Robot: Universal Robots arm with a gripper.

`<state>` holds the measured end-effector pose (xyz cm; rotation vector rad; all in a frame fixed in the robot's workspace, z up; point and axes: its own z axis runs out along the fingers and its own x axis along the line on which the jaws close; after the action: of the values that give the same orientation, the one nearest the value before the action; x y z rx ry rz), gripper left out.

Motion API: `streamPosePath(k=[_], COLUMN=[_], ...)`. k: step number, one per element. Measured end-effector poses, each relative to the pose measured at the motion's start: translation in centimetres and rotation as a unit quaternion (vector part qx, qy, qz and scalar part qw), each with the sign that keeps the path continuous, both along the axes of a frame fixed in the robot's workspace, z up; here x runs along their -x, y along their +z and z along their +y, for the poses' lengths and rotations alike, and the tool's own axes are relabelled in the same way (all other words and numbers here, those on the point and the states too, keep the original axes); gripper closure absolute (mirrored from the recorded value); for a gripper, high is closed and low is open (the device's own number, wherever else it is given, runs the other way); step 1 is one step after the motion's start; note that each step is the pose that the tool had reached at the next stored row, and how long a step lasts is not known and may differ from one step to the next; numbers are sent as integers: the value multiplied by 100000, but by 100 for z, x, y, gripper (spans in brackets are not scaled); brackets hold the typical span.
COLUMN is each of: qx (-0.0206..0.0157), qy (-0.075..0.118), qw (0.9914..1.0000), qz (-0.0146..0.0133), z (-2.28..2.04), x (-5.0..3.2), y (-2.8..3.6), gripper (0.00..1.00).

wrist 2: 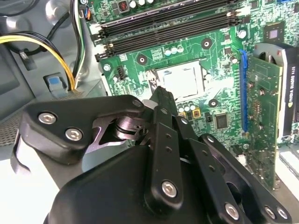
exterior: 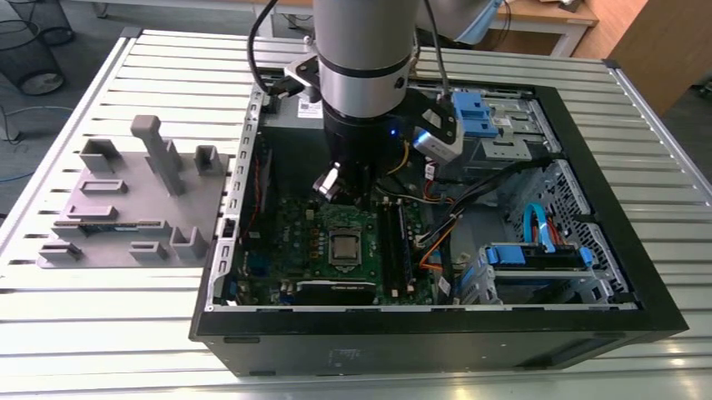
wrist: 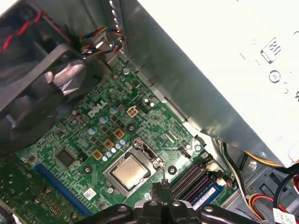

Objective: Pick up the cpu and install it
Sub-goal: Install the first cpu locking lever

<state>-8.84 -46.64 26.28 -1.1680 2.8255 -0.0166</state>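
My gripper (wrist 2: 161, 94): black linkage fingers drawn together at the tips, with nothing between them. It is poised above the motherboard (wrist 2: 224, 60) inside the case.
My fingertips (wrist: 161, 186): in the first wrist view they sit just beside the socket, on its memory-slot side.
The cpu (wrist: 128, 171): flat square chip with its metal top upward, lying in its socket on the board, apart from my fingers. In the exterior view it sits just below my wrist; in the second wrist view it shows as a bright square past my fingertip.
Socket frame (wrist: 153, 156): metal, bordering the cpu.
Memory slots (wrist 2: 173, 23): long and black, lying parallel to each other beside the socket.
Blue slot (wrist 2: 242, 88): runs between the socket area and the graphics card.
Graphics card (wrist 2: 264, 107): green board standing on edge, with a black shroud that carries white lettering.
Writing on the board: white lettering printed near the socket, plus small white component marks.
Yellow and black cables (wrist 2: 46, 46): they run off the board's edge.
Case (exterior: 445, 333): black tower lying on its side with the panel off and blue drive brackets (exterior: 534, 254) at one end.
Table (exterior: 112, 333): slatted metal, under the case.
Grey fixture (exterior: 133, 200): a moulded holder at the exterior view's left, beside the case.
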Motion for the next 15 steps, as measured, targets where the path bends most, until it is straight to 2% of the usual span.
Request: streamPosePath(k=[6, 15], qx=[0, -57], qy=[-2181, -2427], qw=[99976, 99971], qz=[9, 1], z=[10, 42], x=[-22, -58], y=[-34, -79], gripper=[89, 89])
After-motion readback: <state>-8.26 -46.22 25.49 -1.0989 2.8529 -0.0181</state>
